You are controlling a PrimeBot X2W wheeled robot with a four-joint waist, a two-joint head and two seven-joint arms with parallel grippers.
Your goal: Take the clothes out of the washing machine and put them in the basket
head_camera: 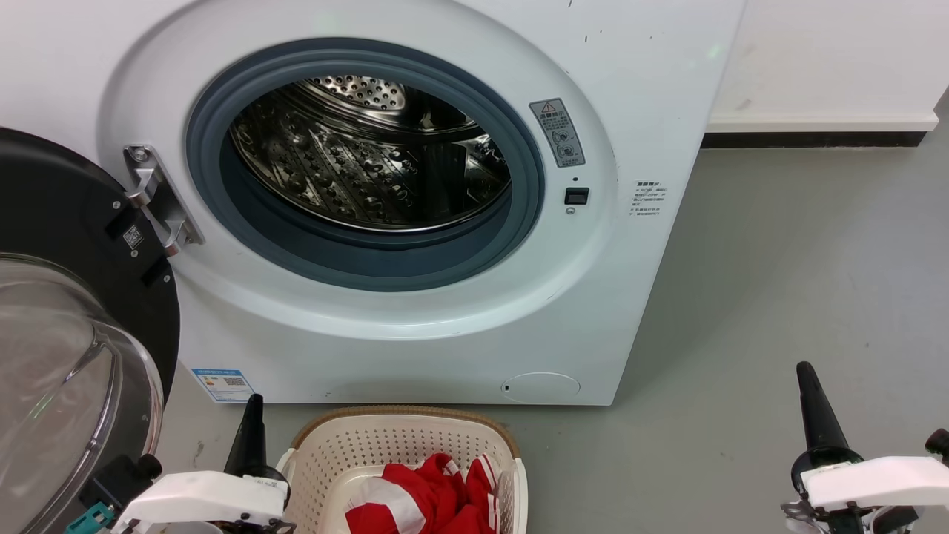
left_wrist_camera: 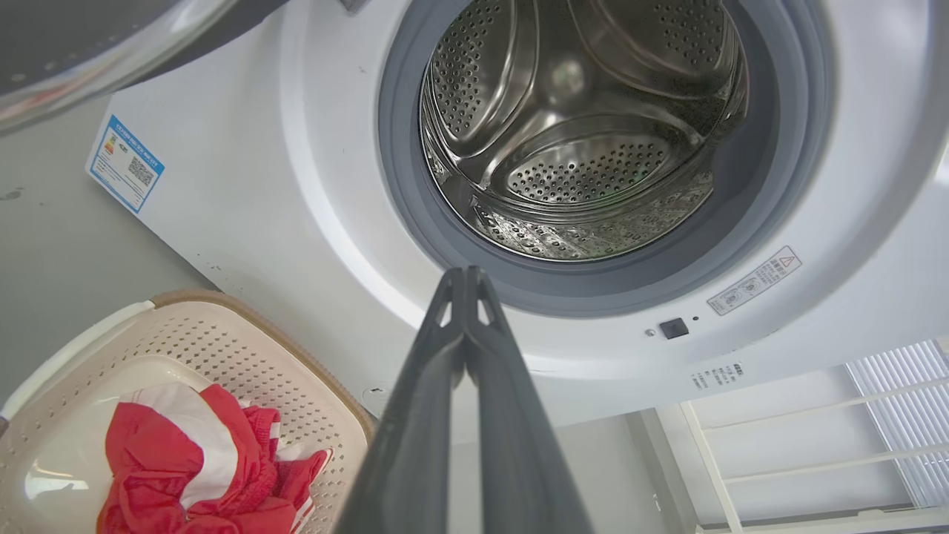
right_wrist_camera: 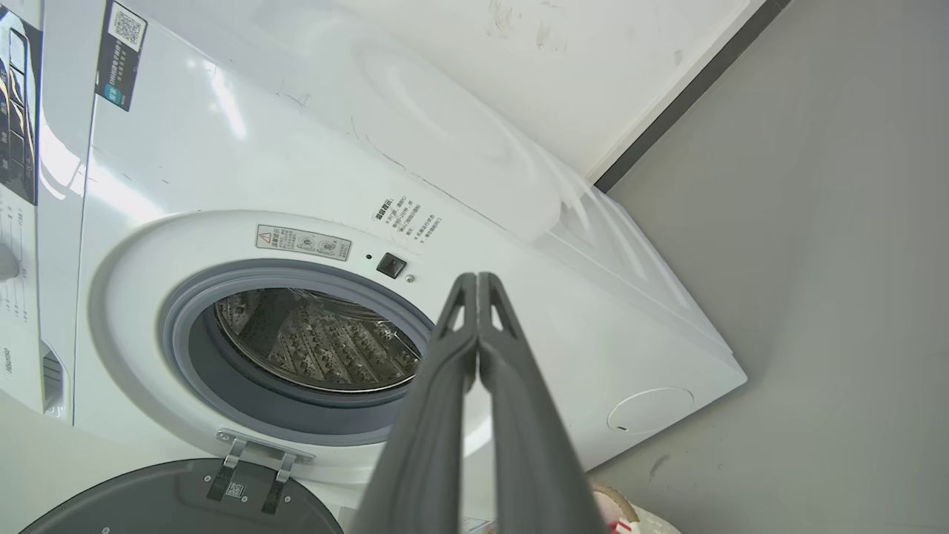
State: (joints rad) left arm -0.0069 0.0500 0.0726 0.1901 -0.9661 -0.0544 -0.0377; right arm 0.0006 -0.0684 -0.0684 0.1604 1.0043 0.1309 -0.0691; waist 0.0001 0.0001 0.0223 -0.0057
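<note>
Since the red, white-striped fabric garment (head_camera: 422,497) lies in the near cream perforated plastic basket (head_camera: 400,410), we hold our left gripper (left_wrist_camera: 465,276) and right gripper (right_wrist_camera: 477,280) pinched closed, empty.

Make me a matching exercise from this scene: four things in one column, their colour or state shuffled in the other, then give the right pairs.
Column one
1. clothes
2. washing machine
3. basket
4. left pincer

Column two
A. shut, gripping nothing
B. cream, perforated, with a brown rim
C. white, its door swung open
D. red and white, bunched up

Pairs: 1-D, 2-C, 3-B, 4-A.
</note>
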